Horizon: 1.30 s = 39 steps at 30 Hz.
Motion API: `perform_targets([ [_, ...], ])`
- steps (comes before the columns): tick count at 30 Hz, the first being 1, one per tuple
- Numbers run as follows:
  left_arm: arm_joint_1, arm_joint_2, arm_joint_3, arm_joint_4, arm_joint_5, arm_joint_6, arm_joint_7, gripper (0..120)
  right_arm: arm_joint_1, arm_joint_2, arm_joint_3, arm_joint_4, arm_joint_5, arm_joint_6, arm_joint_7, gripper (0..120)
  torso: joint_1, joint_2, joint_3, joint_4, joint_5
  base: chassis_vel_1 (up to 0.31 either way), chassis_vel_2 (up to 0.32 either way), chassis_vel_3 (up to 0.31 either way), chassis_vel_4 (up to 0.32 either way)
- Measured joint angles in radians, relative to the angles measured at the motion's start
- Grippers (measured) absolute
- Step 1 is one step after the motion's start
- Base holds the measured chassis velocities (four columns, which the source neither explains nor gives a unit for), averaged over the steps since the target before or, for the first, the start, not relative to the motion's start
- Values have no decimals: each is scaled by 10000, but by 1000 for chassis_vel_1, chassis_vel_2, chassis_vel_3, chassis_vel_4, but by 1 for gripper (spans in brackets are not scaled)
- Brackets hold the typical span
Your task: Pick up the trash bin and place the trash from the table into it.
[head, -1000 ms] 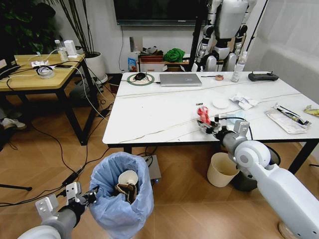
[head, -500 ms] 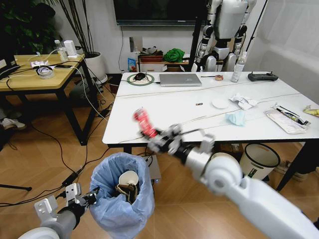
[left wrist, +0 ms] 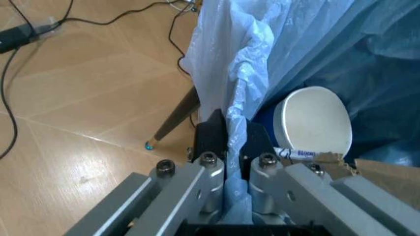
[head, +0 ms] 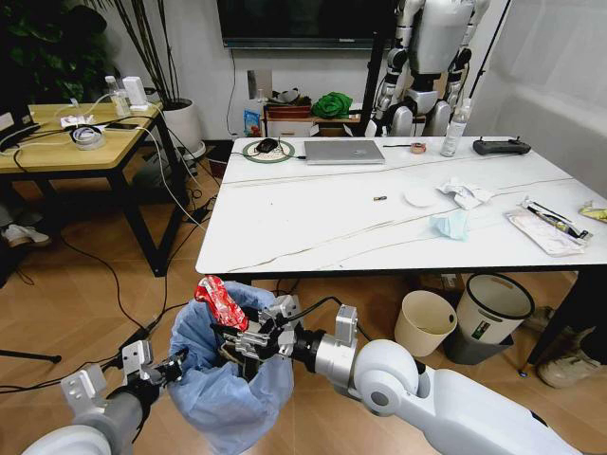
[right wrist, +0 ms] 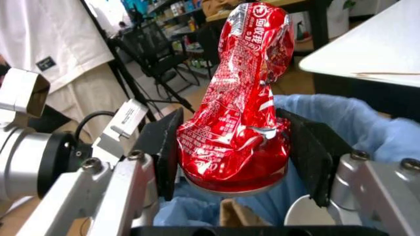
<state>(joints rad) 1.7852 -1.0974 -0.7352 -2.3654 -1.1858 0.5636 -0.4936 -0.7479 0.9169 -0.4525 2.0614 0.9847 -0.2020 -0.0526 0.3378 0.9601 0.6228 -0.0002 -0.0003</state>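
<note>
Several pieces of trash lie on the bench (head: 313, 218), so the job looks roughly midway: the pale blue face mask (head: 450, 224), the white tissues (head: 464, 192), the clear plastic package (head: 545, 227) and a yellow wrapper (head: 596, 212) at the far right edge are all waiting on the marble top, well apart from the bin. The trash bin (head: 228, 379), lined with its crinkled light-blue bag, is off the bench on the robot's left side, low in front of it, and it already holds a white paper cup (left wrist: 312, 120) and a piece of brown cardboard (left wrist: 384, 172). The left gripper (left wrist: 226, 142) has its jaws pressed together on a fold of the bag at the rim, holding the bin. The right gripper (right wrist: 233, 147) hangs just above the bin's mouth, its jaws pinching the red crumpled can (right wrist: 239, 98), which stands upright between them and is not yet dropped. By this showing, two items are in, one is about to go, and at least four are left.
</note>
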Motion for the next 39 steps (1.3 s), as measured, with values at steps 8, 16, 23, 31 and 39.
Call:
perform_targets([
  [8,-88,33,-19,-4,-101,37,-107,0,-167,-81,264,53,-77,-17,78,85,0,0,0,1,4,0,0,0,0],
  [16,-45,-37,32,0,-45,50,-112,0,-308,-79,554,86,-152,-17,104,100,1,0,0,0,4,0,0,0,0],
  [23,147,-44,64,-22,39,52,-96,0,29,19,1637,139,174,-17,670,100,1,1,0,1,3,0,0,0,0],
  [31,341,-147,217,-54,314,29,81,0,389,143,2998,-458,327,-584,2096,100,1,2,0,0,4,0,0,0,0],
  [39,331,-126,118,-102,308,8,116,0,1406,485,3924,-2225,411,-1799,2978,100,2,2,1,2,4,0,0,0,0],
])
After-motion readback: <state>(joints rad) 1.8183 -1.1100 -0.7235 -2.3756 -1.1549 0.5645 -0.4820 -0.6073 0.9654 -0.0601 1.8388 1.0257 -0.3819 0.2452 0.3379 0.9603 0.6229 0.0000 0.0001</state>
